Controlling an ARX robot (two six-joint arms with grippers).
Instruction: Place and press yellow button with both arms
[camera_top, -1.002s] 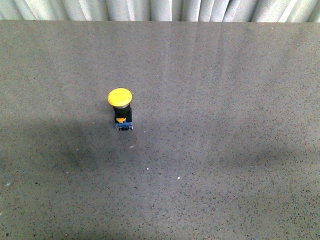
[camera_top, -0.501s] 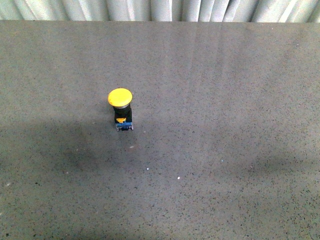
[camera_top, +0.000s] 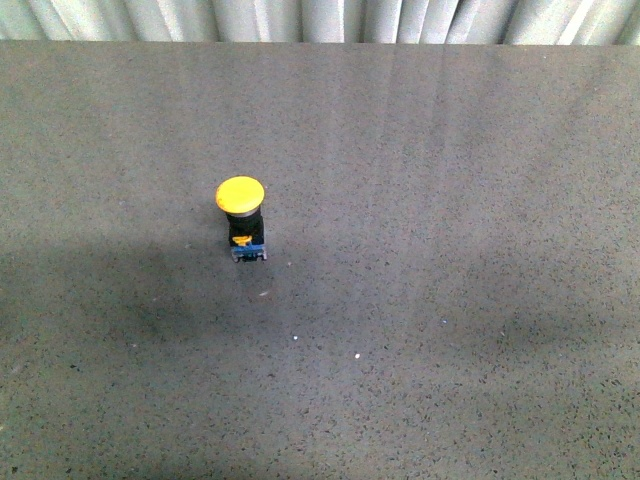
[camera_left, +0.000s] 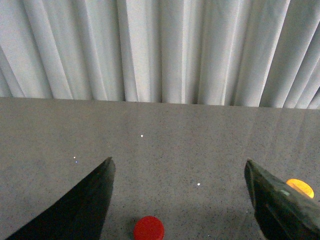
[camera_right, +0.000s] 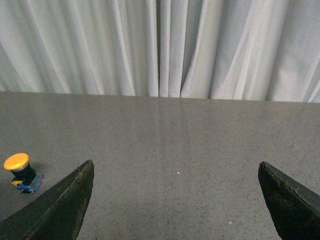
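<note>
The little yellow mushroom-cap push button (camera_top: 240, 219) on its black-and-blue body stands upright, left of centre on the speckled grey surface (camera_top: 450, 200), so it's closer to the left gripper (camera_left: 177, 200) than the right gripper (camera_right: 175, 200), both spread wide and empty.

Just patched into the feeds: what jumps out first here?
The yellow button stands upright, alone on the grey table, left of centre in the front view. The left wrist view shows a red cap between the open left gripper fingers. The right gripper is open, holding nothing.
</note>
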